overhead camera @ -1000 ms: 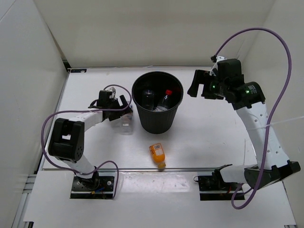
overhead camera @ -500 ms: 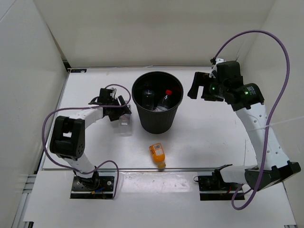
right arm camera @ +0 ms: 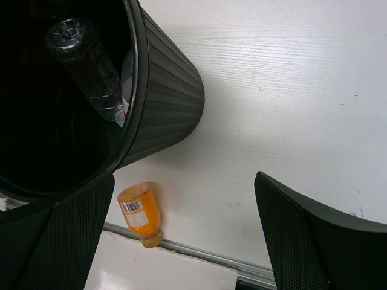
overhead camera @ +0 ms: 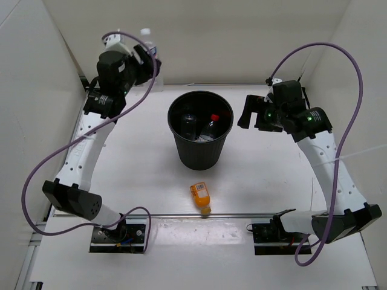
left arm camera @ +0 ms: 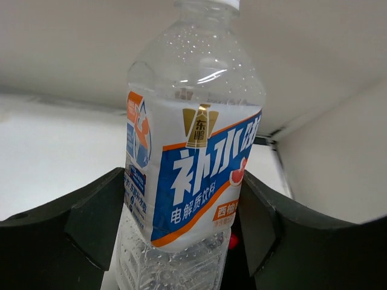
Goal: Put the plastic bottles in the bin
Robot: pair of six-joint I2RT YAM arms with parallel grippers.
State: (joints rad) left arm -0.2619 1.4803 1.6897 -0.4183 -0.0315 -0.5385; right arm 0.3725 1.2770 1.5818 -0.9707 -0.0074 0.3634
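My left gripper [overhead camera: 144, 55] is raised high at the back left, behind and left of the bin. It is shut on a clear bottle with a blue-white label [left arm camera: 193, 175], whose white cap [overhead camera: 145, 32] points up. The black bin [overhead camera: 181, 151] stands mid-table and holds a clear bottle [overhead camera: 188, 124] and a red-capped bottle [overhead camera: 211, 124]. The squat orange bottle [overhead camera: 201, 196] lies on the table in front of the bin. My right gripper [overhead camera: 248, 112] is open and empty, hovering just right of the bin's rim. In the right wrist view I see the bin's ribbed wall [right arm camera: 169, 96] and the orange bottle [right arm camera: 138, 212].
White walls close in the table at the back and both sides. A metal rail [overhead camera: 242, 214] runs along the near edge, just in front of the orange bottle. A purple cable [overhead camera: 338, 54] loops above the right arm.
My left arm has lifted the blue-white label bottle from the table left of the bin up high to the back left. The right arm has hardly moved.
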